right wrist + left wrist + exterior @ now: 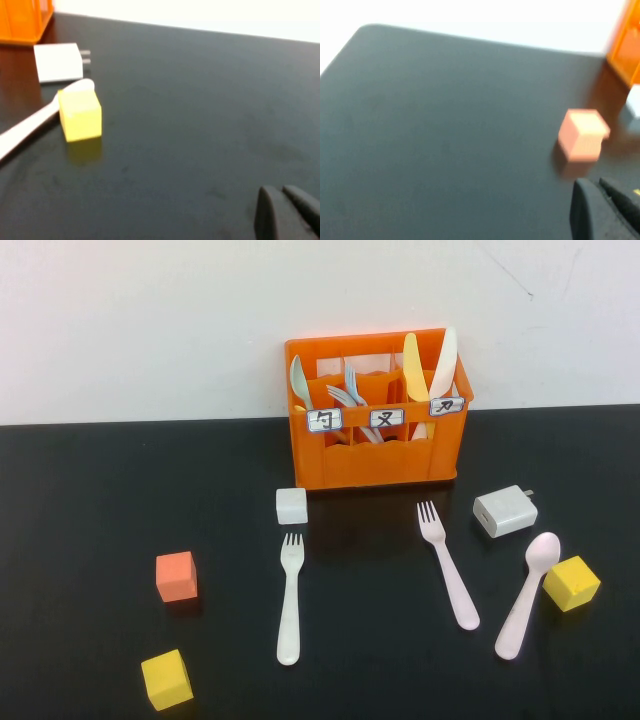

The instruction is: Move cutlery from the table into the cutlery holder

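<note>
**Orange holder part-filled, three pieces still on the black worktop**

Orange plastic, crate-like and split into labelled compartments, the cutlery holder (375, 410) stands at the back of the matt black worktop (90, 500) with spoons, forks and knives already upright in it. In front lie a white fork (290, 598), a pink fork (447, 564) and a pink spoon (527, 593), all smooth plastic, long axes running roughly front to back, heads toward the holder; the spoon leans a little to the right.

Neither arm shows from above. The right hand (287, 212) appears only as dark fingertips at the edge of its wrist view, looking pressed close together, with the spoon's bowl touching or just behind a yellow cube (80, 114) and a white charger (58, 61) beyond. The left hand (605, 207), fingertips likewise close, sits near an orange cube (582, 135).

The spoon likely suits the right arm, the white fork the left.
</note>
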You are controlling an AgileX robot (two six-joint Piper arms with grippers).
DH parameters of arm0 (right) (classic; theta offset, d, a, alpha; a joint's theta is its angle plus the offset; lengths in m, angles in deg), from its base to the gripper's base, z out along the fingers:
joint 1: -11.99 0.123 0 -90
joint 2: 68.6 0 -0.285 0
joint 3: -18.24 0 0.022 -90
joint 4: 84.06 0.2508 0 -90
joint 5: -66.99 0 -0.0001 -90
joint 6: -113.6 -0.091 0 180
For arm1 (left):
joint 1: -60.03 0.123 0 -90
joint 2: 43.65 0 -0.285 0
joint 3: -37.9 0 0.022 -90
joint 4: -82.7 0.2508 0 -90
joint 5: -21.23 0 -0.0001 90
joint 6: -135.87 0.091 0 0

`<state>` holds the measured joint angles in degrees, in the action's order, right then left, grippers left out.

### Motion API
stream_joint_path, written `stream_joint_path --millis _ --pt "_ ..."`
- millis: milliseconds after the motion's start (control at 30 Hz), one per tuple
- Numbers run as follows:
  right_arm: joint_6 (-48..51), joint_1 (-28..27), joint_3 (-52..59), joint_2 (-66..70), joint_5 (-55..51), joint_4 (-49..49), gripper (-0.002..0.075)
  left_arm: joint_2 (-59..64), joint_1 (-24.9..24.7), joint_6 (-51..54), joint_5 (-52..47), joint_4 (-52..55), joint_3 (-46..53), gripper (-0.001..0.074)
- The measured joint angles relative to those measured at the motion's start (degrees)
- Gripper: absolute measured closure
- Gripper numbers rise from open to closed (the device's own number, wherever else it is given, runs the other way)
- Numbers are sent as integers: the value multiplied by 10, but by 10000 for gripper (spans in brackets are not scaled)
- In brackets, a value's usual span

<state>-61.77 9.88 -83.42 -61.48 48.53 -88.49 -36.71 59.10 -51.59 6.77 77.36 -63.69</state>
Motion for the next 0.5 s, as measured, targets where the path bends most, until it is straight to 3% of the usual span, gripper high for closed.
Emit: stream_joint_path --millis 167,500 --pt "0 0 5 0 72 -3 728 0 0 0 120 0 0 738" --pt "24 0 5 0 344 -3 728 0 0 0 325 0 0 738"
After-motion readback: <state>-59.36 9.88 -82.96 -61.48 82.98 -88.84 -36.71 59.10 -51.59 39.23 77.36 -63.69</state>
